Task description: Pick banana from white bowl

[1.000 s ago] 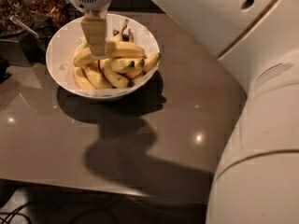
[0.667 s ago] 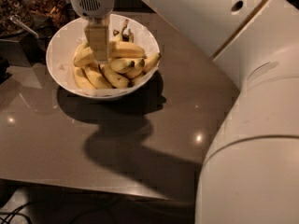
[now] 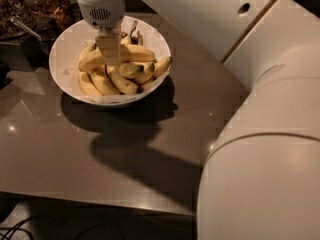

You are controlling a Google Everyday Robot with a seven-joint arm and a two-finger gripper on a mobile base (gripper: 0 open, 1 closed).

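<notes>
The white bowl point(image 3: 64, 46) stands at the back left of the brown table and holds several yellow bananas. The longest banana point(image 3: 136, 54) lies across the top of the pile, its ends showing on either side of my gripper. My gripper point(image 3: 109, 51) hangs straight down from its white wrist into the middle of the bowl, right over the middle of that banana, and hides that part of it. Shorter bananas point(image 3: 120, 83) lie beneath and in front.
My white arm point(image 3: 260, 159) fills the right side and casts a shadow on the table point(image 3: 75, 149). Containers of snacks point(image 3: 45, 4) and a dark box point(image 3: 15, 54) stand at the back left. The table's front edge point(image 3: 100, 200) runs along the bottom.
The gripper has shifted slightly right and come lower into the bowl, onto the long banana. The bowl has stayed in place.
</notes>
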